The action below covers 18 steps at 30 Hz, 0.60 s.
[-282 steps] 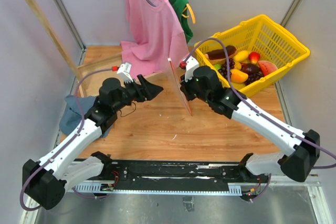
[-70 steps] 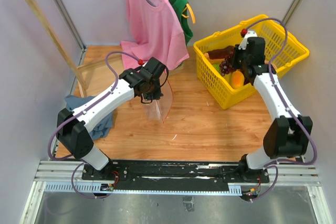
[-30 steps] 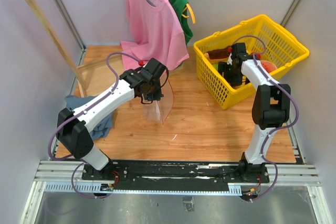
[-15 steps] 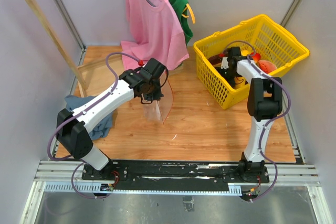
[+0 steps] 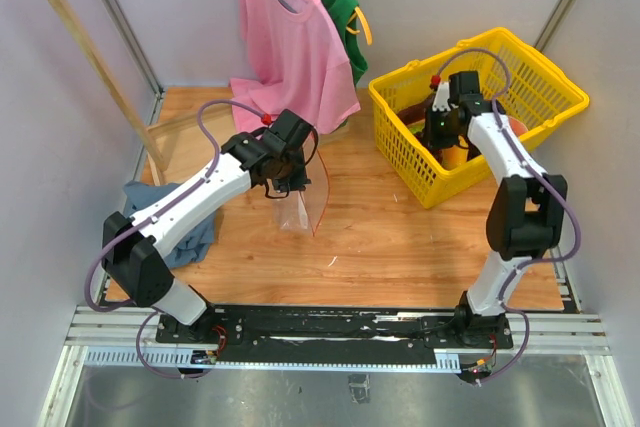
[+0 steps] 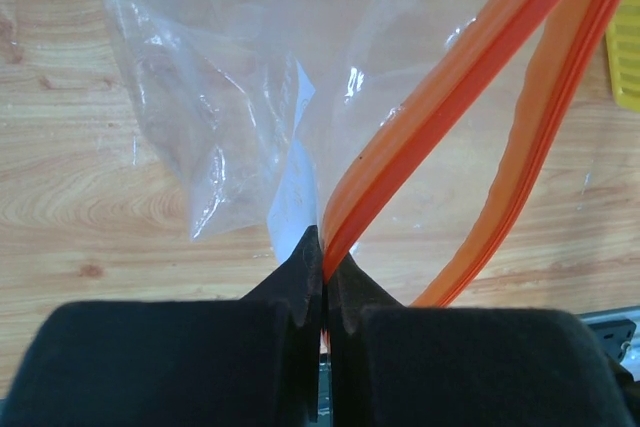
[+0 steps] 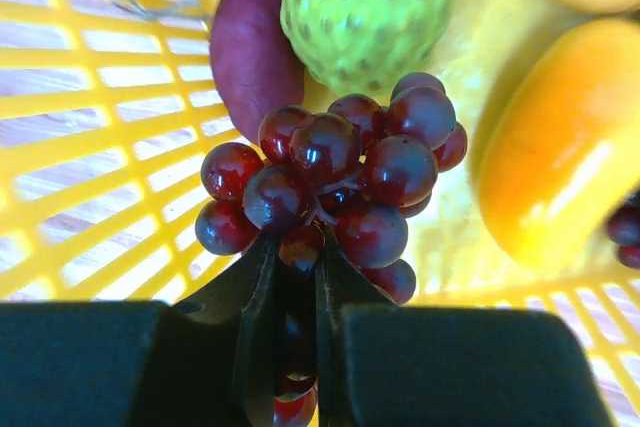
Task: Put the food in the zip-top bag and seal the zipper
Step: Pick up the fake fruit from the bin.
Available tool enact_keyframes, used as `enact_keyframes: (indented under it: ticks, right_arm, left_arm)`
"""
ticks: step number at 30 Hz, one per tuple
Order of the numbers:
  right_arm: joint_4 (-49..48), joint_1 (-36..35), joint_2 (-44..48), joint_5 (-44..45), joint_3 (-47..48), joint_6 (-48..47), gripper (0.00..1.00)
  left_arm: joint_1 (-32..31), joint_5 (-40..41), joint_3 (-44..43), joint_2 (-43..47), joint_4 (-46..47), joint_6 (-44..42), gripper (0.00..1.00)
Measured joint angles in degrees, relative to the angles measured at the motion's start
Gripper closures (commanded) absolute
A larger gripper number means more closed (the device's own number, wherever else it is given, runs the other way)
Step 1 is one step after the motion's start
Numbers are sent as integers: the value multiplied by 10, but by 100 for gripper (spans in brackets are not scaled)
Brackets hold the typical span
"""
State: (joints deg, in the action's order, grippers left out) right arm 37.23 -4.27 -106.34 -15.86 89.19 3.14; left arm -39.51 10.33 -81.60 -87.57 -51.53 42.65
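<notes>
While left fingers pinch the zipper edge, right fingers clench grapes beside the yellow basket wall.

Glossy dark red-purple grapes; yellow mesh basket; clear bag, orange-red zipper; green bumpy fruit; pink shirt.

Pinched in the left gripper, the bag is clear, crinkly, glossy film; its zipper is smooth orange plastic. The right gripper's matt black fingers clamp glossy dark-red grapes, with a bumpy green fruit just beyond.
</notes>
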Motion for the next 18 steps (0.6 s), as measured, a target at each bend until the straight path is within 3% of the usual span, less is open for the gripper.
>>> enact_keyframes:
  ticks: [12,18]
  right_arm:
    - [-111,-9,254,61,-75,52,99]
    - [-156,-43,330,71,-87,74,99]
  left_arm:
    - [0,-19,0,6,5,9,100]
    - [0,-30,0,7,11,15,100]
